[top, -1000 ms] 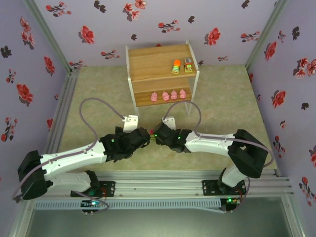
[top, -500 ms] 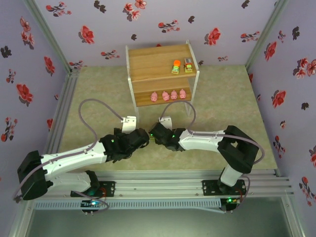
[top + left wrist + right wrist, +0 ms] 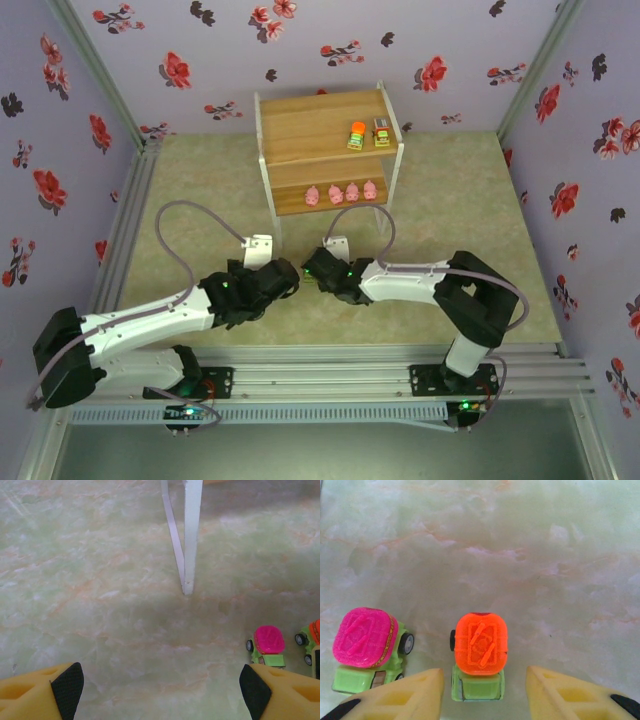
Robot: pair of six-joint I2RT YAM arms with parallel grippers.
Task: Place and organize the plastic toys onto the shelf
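The shelf [image 3: 318,128] stands at the back. Its top board carries an orange-topped toy [image 3: 356,135] and a grey-brown-topped one [image 3: 380,132]; several pink pig toys [image 3: 340,192] line the lower board. On the floor in front, my right gripper [image 3: 484,680] is open and straddles an orange-topped green toy truck [image 3: 480,652], with a gap still showing on the right side. A magenta-topped truck [image 3: 367,647] sits just left of it. My left gripper [image 3: 160,685] is wide open over bare floor, with the magenta truck [image 3: 269,645] by its right finger.
A white shelf leg [image 3: 190,535] stands ahead of the left gripper. Both wrists meet close together [image 3: 300,275] in front of the shelf. Marbled green floor spreads on all sides, bounded by flowered walls.
My right gripper has slid left toward the left gripper and its jaws have narrowed around the orange-topped truck. The left arm has barely moved.
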